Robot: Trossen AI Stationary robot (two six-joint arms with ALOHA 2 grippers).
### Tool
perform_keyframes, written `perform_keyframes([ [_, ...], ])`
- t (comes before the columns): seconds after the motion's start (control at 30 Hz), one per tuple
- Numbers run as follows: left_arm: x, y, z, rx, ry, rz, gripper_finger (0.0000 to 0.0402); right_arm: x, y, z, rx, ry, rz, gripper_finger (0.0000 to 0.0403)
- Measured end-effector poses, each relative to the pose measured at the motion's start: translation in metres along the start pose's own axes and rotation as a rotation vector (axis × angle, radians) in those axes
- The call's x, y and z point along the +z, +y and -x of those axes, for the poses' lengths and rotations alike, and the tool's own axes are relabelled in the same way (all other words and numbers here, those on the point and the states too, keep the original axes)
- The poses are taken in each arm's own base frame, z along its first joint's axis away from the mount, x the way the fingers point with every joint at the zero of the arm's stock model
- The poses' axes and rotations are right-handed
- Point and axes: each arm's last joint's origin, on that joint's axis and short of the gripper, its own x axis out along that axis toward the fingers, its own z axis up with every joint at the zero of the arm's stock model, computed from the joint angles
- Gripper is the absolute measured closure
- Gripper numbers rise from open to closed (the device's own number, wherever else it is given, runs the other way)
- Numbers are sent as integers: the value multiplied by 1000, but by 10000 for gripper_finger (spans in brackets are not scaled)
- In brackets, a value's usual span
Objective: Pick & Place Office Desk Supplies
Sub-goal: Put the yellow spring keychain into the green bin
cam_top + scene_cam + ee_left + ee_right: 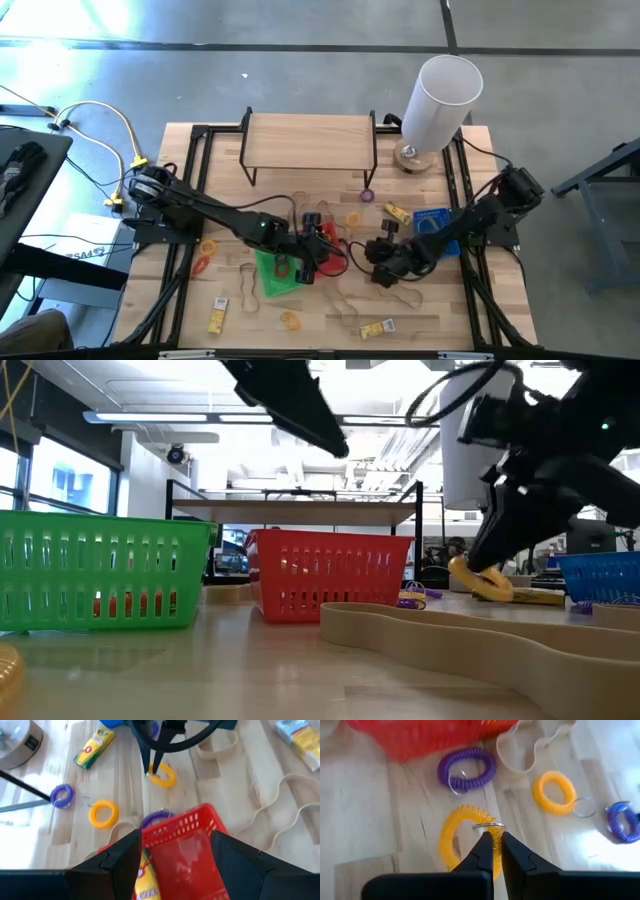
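Observation:
My right gripper (496,836) is shut on a yellow coil ring (457,840), just right of the red basket (335,262). It also shows in the low view (492,565) and the high view (378,252). My left gripper (175,840) hangs open over the red basket (195,845), where a yellow packet (145,882) lies inside. A purple ring (466,767), an orange ring (554,791) and a blue-purple ring (622,822) lie flat on the table. A tan rubber band (530,745) lies by the basket. My right gripper pinches the yellow ring's band (494,831) between both fingertips, next to its small metal loop (487,825). The fingers come from above, slanting down, across the band. The ring (478,582) sits tilted under them, its low side above the table top.
A green basket (100,575) stands left of the red one and a blue basket (435,230) to the right. The tall white cylinder (440,100) and a wooden shelf (308,140) stand at the far edge. Packets (218,315), rings (203,262) and long tan bands (480,645) lie scattered near the front.

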Motion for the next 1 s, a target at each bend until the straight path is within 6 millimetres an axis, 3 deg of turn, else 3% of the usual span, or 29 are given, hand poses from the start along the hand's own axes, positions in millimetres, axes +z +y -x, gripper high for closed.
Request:
perform_keyframes([
  [0.2, 2, 7, -3, -27, -19, 27, 175, 7, 6, 21, -65, -143, 34, 398],
  [0.43, 13, 23, -9, -185, -112, 108, 175, 27, 21, 43, -157, -345, 141, 398],
  [0.73, 19, 41, -12, -169, -178, 147, 175, 41, 28, 51, -209, -475, 220, 398],
  [1.0, 18, 43, -18, -162, -183, 153, 175, 45, 27, 54, -297, -508, 246, 399],
])
